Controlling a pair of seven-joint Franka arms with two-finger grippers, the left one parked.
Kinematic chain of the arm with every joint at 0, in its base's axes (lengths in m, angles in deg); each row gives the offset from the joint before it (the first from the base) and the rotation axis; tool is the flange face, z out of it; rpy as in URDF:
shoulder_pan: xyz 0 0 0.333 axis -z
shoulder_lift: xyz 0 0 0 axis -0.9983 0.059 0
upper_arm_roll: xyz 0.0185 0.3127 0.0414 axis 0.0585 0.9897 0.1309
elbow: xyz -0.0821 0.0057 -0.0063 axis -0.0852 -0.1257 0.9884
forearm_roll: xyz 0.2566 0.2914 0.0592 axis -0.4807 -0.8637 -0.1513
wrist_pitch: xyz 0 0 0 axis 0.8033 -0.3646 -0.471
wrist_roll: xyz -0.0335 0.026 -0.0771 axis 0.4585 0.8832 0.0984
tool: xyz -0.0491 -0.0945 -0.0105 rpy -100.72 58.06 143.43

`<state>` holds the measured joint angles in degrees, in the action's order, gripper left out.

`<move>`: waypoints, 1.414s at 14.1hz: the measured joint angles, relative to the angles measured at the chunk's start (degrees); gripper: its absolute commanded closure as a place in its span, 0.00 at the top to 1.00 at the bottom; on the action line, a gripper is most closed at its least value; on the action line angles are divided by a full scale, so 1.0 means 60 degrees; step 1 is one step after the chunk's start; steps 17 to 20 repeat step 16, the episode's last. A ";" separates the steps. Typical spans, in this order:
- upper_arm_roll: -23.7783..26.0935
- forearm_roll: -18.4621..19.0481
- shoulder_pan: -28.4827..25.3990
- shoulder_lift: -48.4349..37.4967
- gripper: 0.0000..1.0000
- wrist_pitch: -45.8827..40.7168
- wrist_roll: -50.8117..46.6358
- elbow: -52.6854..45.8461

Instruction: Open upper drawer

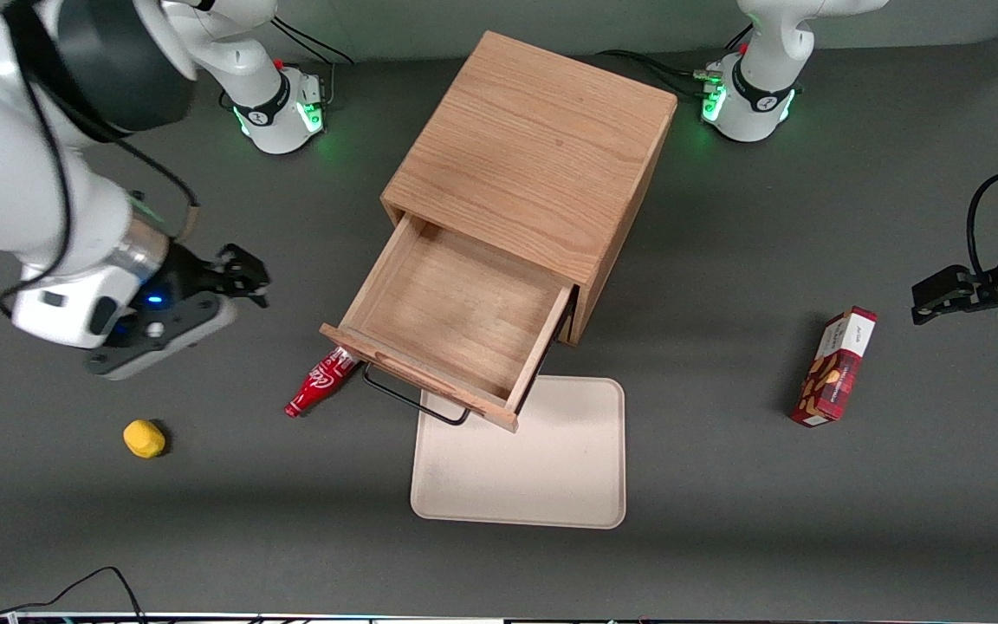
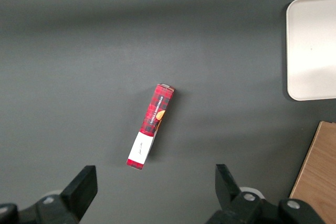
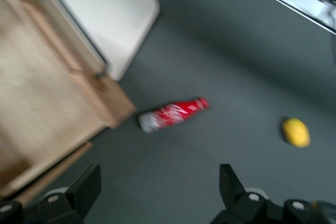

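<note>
The upper drawer [image 1: 456, 321] of the light-oak cabinet [image 1: 534, 156] stands pulled far out, with bare plain wood inside. Its thin black wire handle [image 1: 412, 403] hangs at its front, over the edge of the tray. The lower drawer is hidden beneath it. My right gripper [image 1: 243, 277] is open and empty, raised above the table toward the working arm's end, well apart from the drawer. In the right wrist view the gripper [image 3: 160, 187] has wide-spread fingers over bare table, with the drawer front [image 3: 63, 77] and handle [image 3: 79, 30] in sight.
A red bottle [image 1: 319, 381] lies on the table against the drawer's front corner; it also shows in the right wrist view [image 3: 173, 114]. A yellow object [image 1: 144, 438] lies nearer the front camera. A cream tray [image 1: 542, 468] lies before the cabinet. A red carton [image 1: 835, 368] lies toward the parked arm's end.
</note>
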<state>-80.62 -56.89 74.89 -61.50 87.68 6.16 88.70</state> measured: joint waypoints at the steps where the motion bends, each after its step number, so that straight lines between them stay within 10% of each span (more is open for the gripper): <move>1: -0.0001 0.0361 0.0205 -0.0047 1.00 -0.0065 0.0001 0.0029; 5: -0.0011 0.0602 0.1050 -0.0066 1.00 -0.0157 -0.0176 0.0106; 9: -0.0036 -0.0691 0.2244 -0.0191 1.00 0.0512 -0.1282 0.0631; 20: 0.0009 -0.0783 0.2295 -0.1305 1.00 0.1149 -0.3223 0.2729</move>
